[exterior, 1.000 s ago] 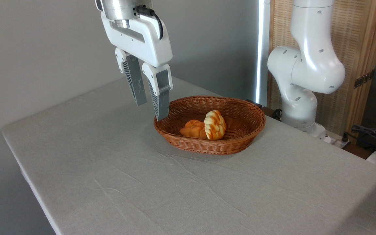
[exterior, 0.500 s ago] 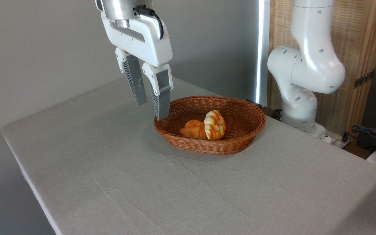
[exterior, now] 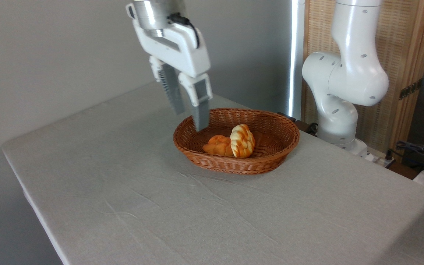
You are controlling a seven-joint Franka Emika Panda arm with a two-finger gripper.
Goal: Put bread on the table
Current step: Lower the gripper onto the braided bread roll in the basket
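Hovering over the left rim of the wicker basket (exterior: 287, 145), my pincer (exterior: 189, 119) hangs with its two grey fingers (exterior: 201, 114) fully parted and nothing between them. I see the nearer fingertip level with the basket's left inner wall, the farther one behind and to its left. I find the bread (exterior: 242, 140), the braided loaf with golden and cream stripes, lying inside the basket near its middle, one pointed end toward me. I see it touching a smaller orange bun (exterior: 217, 145) that sits at its left. I put the pincer well above both and to their left, touching neither. I see the basket resting on the grey cloth table (exterior: 131, 191), toward its far side, with the arm's white base (exterior: 339, 110) standing beyond the right edge
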